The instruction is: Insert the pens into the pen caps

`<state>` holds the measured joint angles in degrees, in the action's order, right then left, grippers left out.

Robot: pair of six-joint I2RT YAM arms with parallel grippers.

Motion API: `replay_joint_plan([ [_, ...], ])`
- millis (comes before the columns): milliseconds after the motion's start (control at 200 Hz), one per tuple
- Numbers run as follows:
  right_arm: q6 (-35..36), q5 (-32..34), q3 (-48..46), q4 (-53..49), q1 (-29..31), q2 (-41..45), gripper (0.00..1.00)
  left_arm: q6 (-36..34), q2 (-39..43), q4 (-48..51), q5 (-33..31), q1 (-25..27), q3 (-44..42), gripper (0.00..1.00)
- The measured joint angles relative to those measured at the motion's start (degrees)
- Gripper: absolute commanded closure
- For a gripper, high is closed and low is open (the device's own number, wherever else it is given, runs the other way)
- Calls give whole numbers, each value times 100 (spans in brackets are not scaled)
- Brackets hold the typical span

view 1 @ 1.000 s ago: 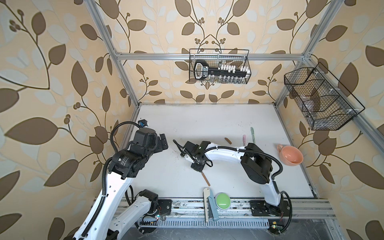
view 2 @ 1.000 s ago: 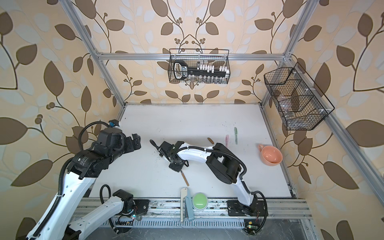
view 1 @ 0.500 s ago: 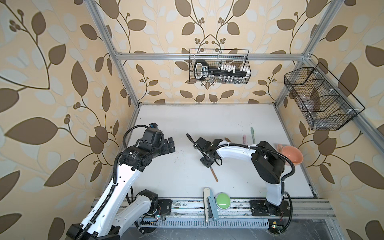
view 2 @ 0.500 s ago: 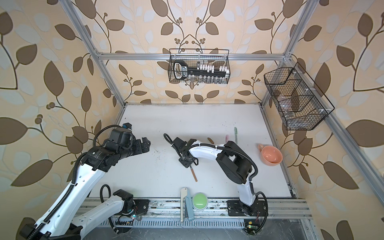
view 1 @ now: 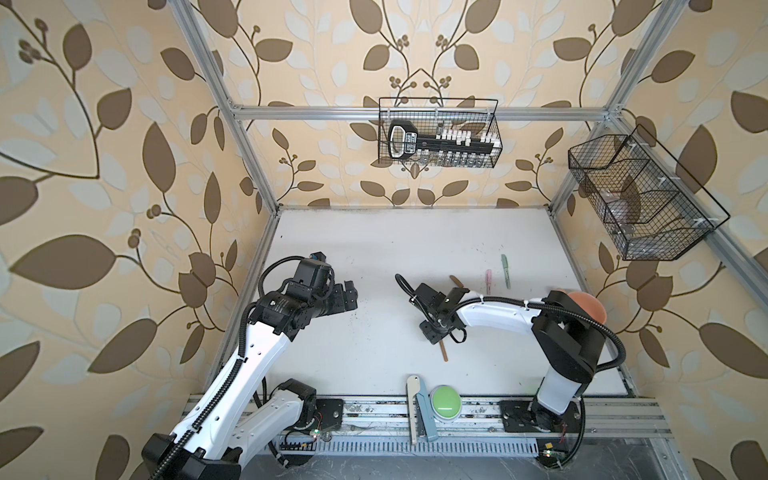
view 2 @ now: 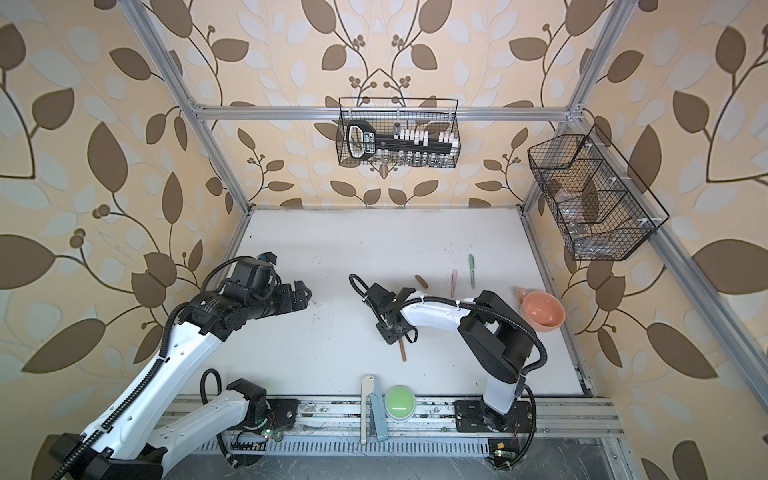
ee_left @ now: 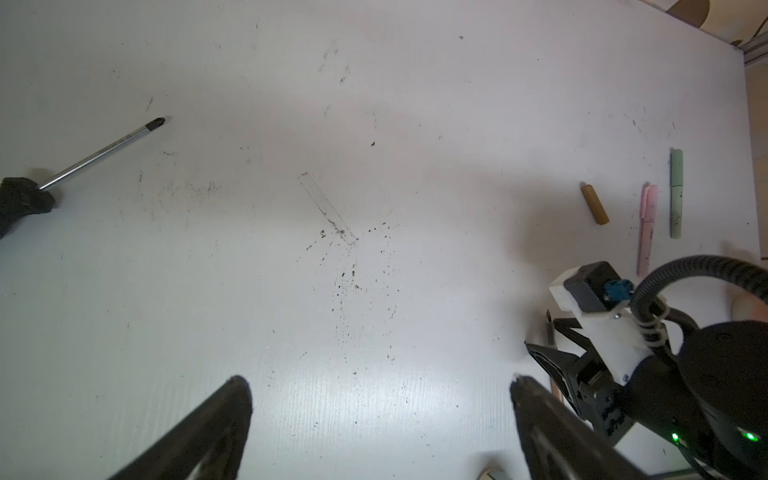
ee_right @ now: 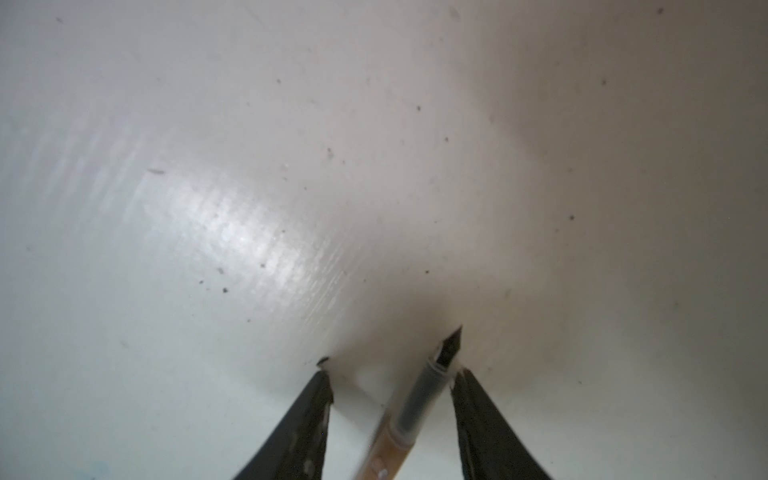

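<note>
The brown pen [ee_right: 415,409], amber barrel and bare black nib, lies on the white table [view 1: 374,249] between the right gripper's [ee_right: 393,366] parted jaws, ungripped as far as the blurred close view shows, probably lined up for a pinch. Its brown cap [view 1: 456,281] waits near the capped pink pen [view 1: 490,281] and green pen [view 1: 505,272], while the left gripper [ee_left: 379,382] hangs wide open, empty.

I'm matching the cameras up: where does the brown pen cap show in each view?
Top view: brown pen cap, near the picture's middle.
Top view: same place.
Left wrist: right part of the picture.
Right wrist: not in it.
Landmark: pink pen beside it, in all but the right wrist view.
</note>
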<state>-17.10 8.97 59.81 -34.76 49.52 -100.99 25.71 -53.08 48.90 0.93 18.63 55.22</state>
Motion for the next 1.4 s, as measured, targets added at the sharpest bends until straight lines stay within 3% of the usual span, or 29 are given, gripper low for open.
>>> replay_joint_plan([
  [270,-468,-107,-693,42,-114,577,57,13,-9,-181,267,0,-321,1],
  [435,-688,-332,-713,157,9,560,74,17,-66,-302,511,0,-420,1],
  [555,-734,-400,-658,186,0,498,81,15,-68,-433,684,0,-511,1],
  [855,-776,-922,-564,575,-638,393,99,-17,-396,-592,957,109,-623,1],
  [960,-815,-1095,-566,841,-957,350,97,0,-680,-750,855,557,-623,1],
  [1045,-868,-1217,-599,1102,-1220,330,82,15,-1003,-920,719,1080,-595,1],
  [1135,-942,-1311,-673,1320,-1370,339,77,46,-1482,-1126,658,1475,-470,1],
  [1235,-992,-1394,-802,1506,-1386,439,65,162,-1882,-1491,673,1600,-442,1],
  [1400,-1038,-1449,-1434,1572,-1390,1058,61,385,-2280,-2310,780,1725,-442,1],
])
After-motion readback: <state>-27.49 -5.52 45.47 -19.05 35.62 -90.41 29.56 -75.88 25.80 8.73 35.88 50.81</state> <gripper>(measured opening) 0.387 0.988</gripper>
